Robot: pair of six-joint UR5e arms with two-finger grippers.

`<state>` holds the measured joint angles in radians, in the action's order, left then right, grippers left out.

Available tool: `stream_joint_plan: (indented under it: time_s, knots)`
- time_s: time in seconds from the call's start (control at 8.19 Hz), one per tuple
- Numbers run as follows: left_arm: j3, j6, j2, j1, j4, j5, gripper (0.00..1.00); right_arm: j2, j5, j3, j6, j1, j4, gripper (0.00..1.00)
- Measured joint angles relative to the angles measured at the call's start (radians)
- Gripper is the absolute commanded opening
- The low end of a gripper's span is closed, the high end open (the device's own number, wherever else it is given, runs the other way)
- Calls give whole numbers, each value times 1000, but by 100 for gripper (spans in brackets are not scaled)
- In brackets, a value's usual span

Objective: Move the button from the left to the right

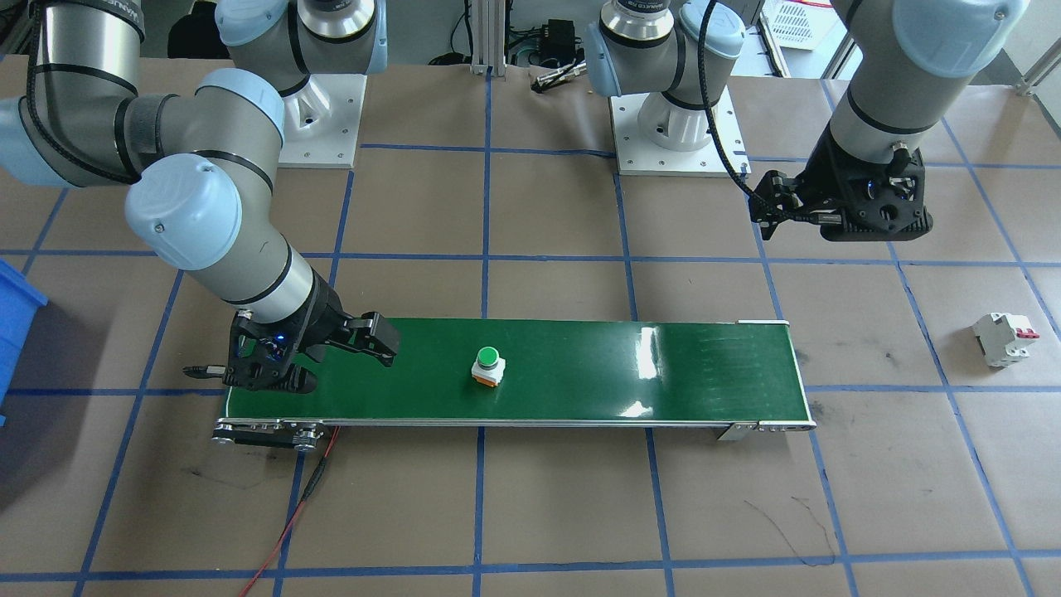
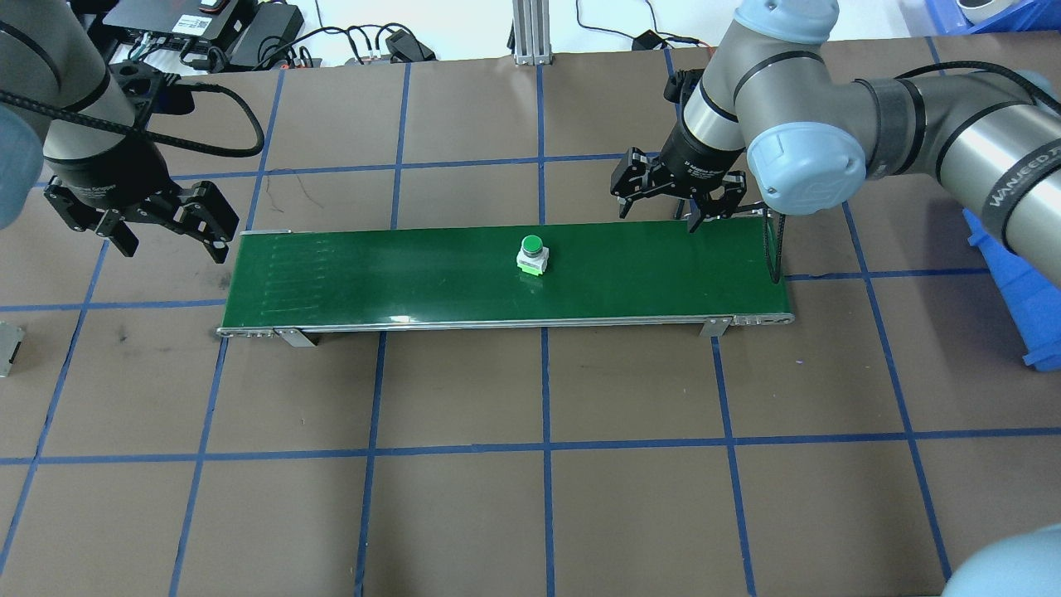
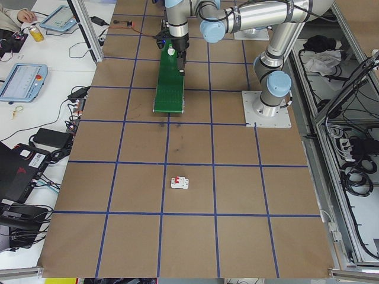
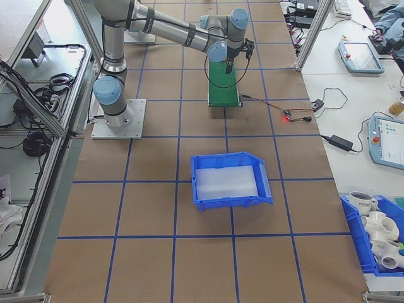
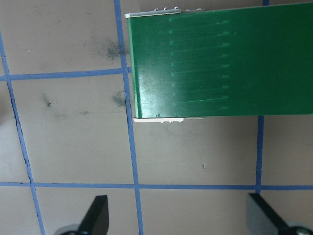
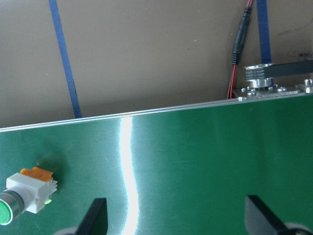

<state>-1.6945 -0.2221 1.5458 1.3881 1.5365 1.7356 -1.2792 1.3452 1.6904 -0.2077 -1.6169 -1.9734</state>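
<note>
Right now the button stands upright near the middle of the green conveyor belt, its round green cap on top, white body below and an orange base touching the belt surface. Nothing grips it. In the front-facing view the button sits on the same belt slightly toward the right arm's end. The right wrist camera catches it at the lower left corner of its picture, standing on the belt with the orange base farthest from the lens.

The right gripper hangs over the belt's far edge, toward the belt's right end, well apart from the button; its jaws are spread wide and hold nothing. Its two fingertips show at the bottom of the wrist picture with bare belt between them. A red and black cable runs from the belt's roller end across the brown table.

The left gripper hovers just off the belt's left end, above the table, jaws likewise spread and empty; its fingertips frame taped paper beside the belt end.

Beyond the belt's left end lies a white circuit breaker with red levers. Off the right end rests a blue bin.
</note>
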Motion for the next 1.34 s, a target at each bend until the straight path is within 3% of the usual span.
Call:
stream_joint_plan:
  time_s: [0.49,0.98,1.22,1.34]
  knots:
    - [-3,6,-7,-1,-9,-1,100,15,-87,0,-170,-16,-45,100]
    - [-6,5,-9,0,-66,3,100,52,-77,1,-184,-21,-54,98]
    - [-6,5,-11,2,-77,50,100,74,-45,7,-181,-21,-53,95]
    - [-6,10,-11,4,-78,52,100,83,-3,11,-179,-21,-51,67]
